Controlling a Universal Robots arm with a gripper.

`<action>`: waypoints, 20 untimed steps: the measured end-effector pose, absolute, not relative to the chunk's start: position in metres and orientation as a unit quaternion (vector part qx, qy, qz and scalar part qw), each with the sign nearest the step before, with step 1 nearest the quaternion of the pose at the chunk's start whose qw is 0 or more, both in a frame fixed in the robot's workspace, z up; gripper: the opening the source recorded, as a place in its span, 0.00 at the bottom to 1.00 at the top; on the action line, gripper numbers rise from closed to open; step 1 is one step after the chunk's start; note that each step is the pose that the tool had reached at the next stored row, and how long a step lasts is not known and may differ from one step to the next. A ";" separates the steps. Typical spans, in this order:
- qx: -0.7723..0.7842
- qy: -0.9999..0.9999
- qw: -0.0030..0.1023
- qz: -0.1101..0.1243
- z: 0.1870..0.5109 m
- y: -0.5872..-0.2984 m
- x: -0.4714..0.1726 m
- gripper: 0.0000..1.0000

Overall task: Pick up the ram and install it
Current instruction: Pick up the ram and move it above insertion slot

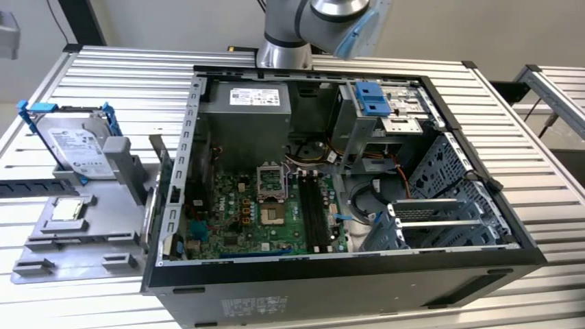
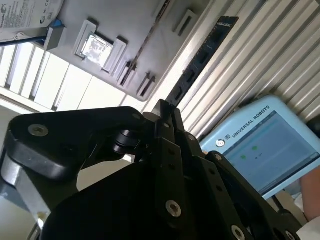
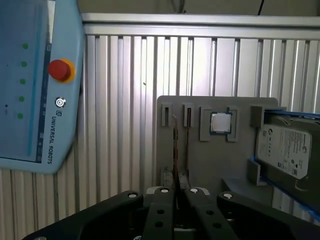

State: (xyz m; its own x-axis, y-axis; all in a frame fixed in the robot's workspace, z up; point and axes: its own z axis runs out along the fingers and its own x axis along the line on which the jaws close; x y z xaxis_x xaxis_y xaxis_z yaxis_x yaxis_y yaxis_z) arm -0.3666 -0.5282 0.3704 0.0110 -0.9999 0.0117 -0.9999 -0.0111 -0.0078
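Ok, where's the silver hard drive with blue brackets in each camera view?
Exterior view: hard drive stands at the exterior view's left, outside the computer case.
Second wrist view: hard drive cut off at the picture's edge.
First wrist view: hard drive at the picture's edge too.
Shared landmark: the square silver chip in the grey holder beside it.

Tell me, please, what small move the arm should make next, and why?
Probably carry the ram across toward the open case. In the second wrist view the gripper looks shut on the ram, which juts past its fingertips, while the first wrist view has the grey fixture and slatted table beneath it, not the motherboard where it must go.
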 end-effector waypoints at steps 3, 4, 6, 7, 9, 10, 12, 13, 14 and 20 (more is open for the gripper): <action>0.711 -0.703 0.001 0.007 0.384 -0.528 -0.367 0.00; 0.711 -0.703 0.001 0.007 0.389 -0.528 -0.367 0.00; 0.711 -0.703 0.001 0.007 0.398 -0.528 -0.367 0.00; 0.711 -0.703 0.001 0.007 0.402 -0.528 -0.367 0.00; 0.711 -0.703 0.001 0.007 0.406 -0.528 -0.367 0.00; 0.711 -0.703 0.001 0.007 0.406 -0.528 -0.367 0.00; 0.711 -0.703 0.001 0.007 0.406 -0.528 -0.367 0.00; 0.711 -0.703 0.001 0.007 0.406 -0.528 -0.367 0.00; 0.711 -0.703 0.002 0.007 0.407 -0.528 -0.366 0.00; 0.712 -0.702 0.002 0.006 0.407 -0.528 -0.346 0.00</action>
State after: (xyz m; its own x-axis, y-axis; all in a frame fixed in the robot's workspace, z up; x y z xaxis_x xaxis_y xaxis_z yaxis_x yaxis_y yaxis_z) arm -0.3455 -0.5282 0.4066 0.0139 -0.9998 0.0122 -0.9999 -0.0140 -0.0056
